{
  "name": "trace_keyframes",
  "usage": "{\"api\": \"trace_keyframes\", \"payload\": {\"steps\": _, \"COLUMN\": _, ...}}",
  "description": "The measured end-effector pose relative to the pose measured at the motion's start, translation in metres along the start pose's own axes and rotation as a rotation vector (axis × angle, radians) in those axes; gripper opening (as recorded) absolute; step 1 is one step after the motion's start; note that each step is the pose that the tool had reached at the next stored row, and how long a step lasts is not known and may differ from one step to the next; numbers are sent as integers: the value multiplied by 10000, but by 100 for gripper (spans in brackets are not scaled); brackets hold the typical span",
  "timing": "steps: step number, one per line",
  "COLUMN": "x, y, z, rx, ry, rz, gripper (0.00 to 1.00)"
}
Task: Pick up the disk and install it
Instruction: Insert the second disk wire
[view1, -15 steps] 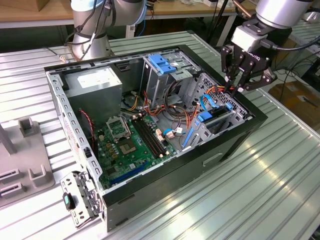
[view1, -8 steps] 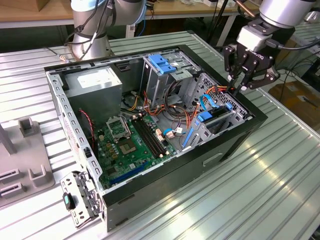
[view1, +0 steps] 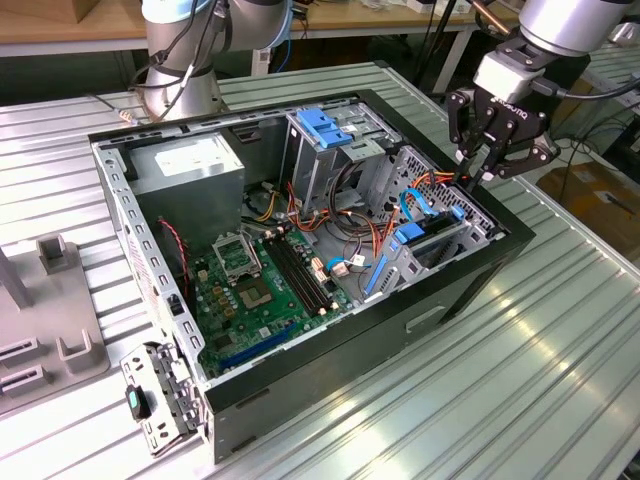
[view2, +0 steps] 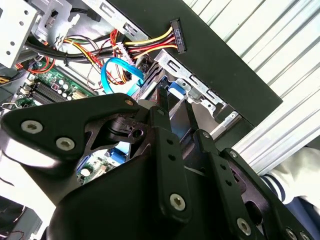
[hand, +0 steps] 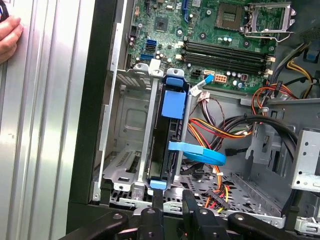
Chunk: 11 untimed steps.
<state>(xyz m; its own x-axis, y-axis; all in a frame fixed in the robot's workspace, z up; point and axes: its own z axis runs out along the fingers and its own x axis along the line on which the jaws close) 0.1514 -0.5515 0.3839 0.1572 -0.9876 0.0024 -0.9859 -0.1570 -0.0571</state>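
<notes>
You're looking at an open case (view1: 480, 270) lying on a ribbed metal table (view1: 560, 330), with the gripper (view1: 478, 172) hanging over the case's edge at the exterior view's right, above the drive bay (view1: 440, 240). The fingers (view1: 470, 160) are sitting close together there, but you can't tell whether they're pinching anything; the tips are blending into orange and blue cables (view1: 420, 200) behind them. In the first wrist view the disk (hand: 172, 135) is sitting on edge in the bay's slot between two metal walls, blue rails at both ends; its label face is turned away, so you're seeing mostly a dark side and the blue plastic. A blue flat cable (hand: 197, 152) is crossing in front of it, hiding part of the middle. The gripper's black links (hand: 170, 220) are cut off by the frame edge just beside the disk's near end; contact isn't clear. In the second wrist view the linkage (view2: 165, 170) is blocking most of the bay, and you're only getting a sliver of blue (view2: 177, 89) past it. The board (view1: 260, 290) and the grey supply box (view1: 190, 170) are lying well apart from the gripper. A hand (hand: 9, 37) is resting at the table's edge, cropped, and a white sleeve (view2: 295, 175) is half hidden in the second wrist view.
</notes>
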Motion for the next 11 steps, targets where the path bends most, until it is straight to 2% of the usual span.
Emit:
{"api": "trace_keyframes", "payload": {"steps": 4, "x": 0, "y": -1, "z": 0, "rx": 0, "ry": -1, "rz": -8, "gripper": 30}}
{"api": "trace_keyframes", "payload": {"steps": 7, "x": 2, "y": -25, "z": 3, "rx": 1, "ry": -10, "rz": -174, "gripper": 30}}
{"api": "trace_keyframes", "payload": {"steps": 9, "x": 5, "y": -45, "z": 5, "rx": 1, "ry": -20, "rz": -333, "gripper": 30}}
{"api": "trace_keyframes", "payload": {"steps": 11, "x": 10, "y": -74, "z": 8, "rx": 2, "ry": -40, "rz": -698, "gripper": 30}}
